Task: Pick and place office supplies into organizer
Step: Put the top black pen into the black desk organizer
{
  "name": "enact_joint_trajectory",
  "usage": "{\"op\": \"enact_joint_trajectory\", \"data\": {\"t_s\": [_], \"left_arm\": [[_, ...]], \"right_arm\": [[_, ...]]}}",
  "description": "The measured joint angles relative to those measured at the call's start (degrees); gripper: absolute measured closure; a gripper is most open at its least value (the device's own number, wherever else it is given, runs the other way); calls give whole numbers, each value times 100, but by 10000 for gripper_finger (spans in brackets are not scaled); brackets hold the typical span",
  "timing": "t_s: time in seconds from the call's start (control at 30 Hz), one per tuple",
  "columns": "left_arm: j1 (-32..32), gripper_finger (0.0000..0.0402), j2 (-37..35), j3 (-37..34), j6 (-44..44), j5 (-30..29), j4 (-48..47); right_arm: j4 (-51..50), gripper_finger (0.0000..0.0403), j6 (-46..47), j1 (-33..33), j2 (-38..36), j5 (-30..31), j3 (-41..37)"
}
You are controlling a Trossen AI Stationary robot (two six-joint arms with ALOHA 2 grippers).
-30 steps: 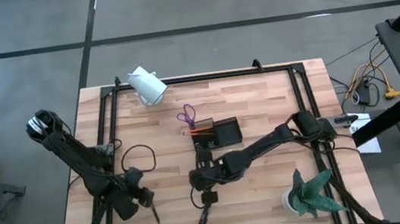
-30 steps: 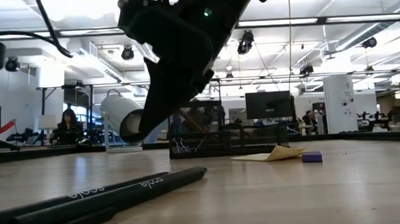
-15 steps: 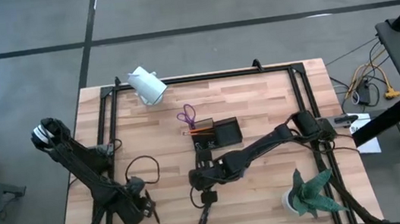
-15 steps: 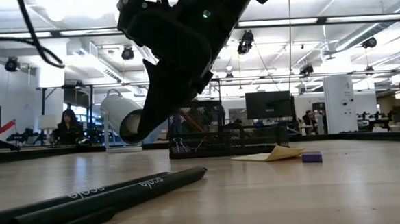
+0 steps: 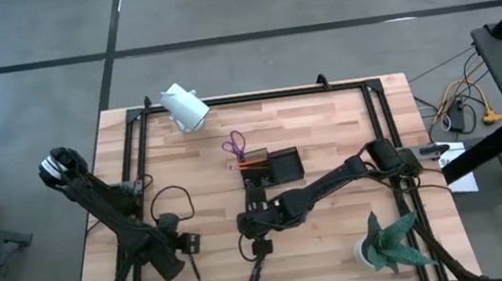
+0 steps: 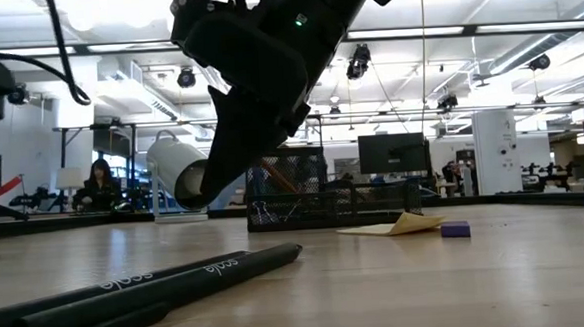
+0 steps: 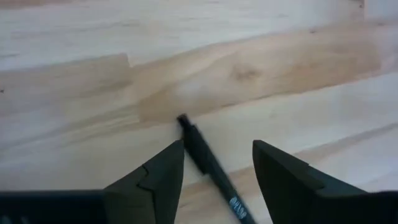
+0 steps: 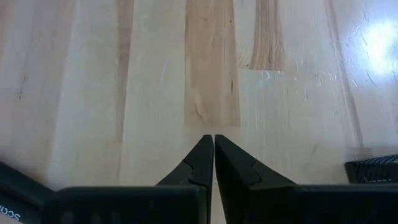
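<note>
Grabbing the pen (image 7: 211, 165) goes best if the left pincer (image 7: 214, 180), fingers apart around it, drops straight down. The right pincer (image 8: 213, 163) waits, pressed together.

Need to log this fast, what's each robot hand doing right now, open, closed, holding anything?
Left hand: open, fingers either side of a black pen on the table, nothing gripped.
Right hand: closed, empty.

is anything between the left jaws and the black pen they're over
Nothing visible. In the left wrist view the black pen lies flat on bare table, running into the gap of the open left gripper, with no other object between them. The right gripper is shut over bare wood elsewhere.
</note>
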Motion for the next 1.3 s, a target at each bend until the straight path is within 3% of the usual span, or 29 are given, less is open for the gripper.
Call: {"op": "enact_joint_trajectory", "data": {"t_s": [0.2, 0.5, 0.67, 1.3], "left_arm": [[330, 224, 444, 7, 164, 247, 4], [370, 228, 1143, 636, 192, 602, -567], [346, 264, 1207, 830, 349, 1195, -679], [346, 376, 1270, 833, 969, 1155, -350]], "right_arm": [[3, 394, 165, 2, 2, 0, 0], [-3, 394, 430, 15, 2, -2, -2], [-2, 394, 374, 15, 4, -2, -9], [-14, 394, 277, 16, 7, -7, -122]]}}
